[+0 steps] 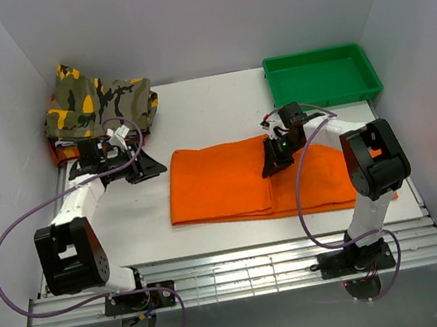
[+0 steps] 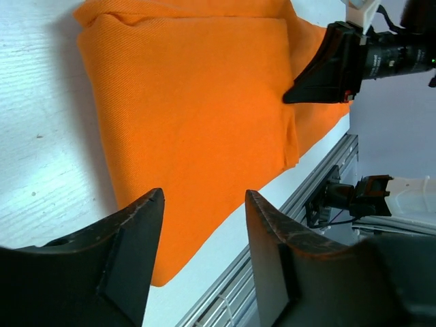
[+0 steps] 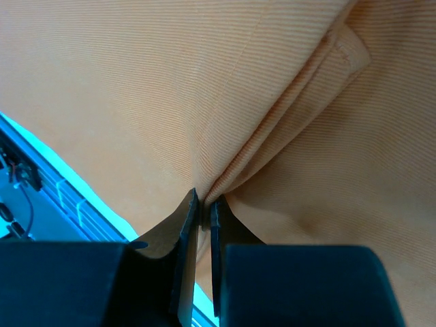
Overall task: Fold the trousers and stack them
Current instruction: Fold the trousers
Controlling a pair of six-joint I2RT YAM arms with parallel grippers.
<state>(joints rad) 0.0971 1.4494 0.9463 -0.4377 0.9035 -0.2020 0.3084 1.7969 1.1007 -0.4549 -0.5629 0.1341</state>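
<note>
The orange trousers [image 1: 230, 180] lie folded into a flat rectangle across the middle of the white table, with a second layer reaching right under the right arm. My right gripper [image 1: 275, 158] sits on the fold's right edge and is shut on a pinch of the orange fabric [image 3: 225, 170]. My left gripper [image 1: 142, 168] is open and empty, raised well above the table just left of the trousers. The left wrist view shows the trousers [image 2: 197, 102] beyond its fingers, and the right gripper [image 2: 320, 71] at their far edge.
A folded camouflage garment [image 1: 98, 106] lies at the back left, on something orange-red. A green tray [image 1: 321, 76] stands at the back right. The metal rail [image 1: 244, 264] runs along the table's near edge.
</note>
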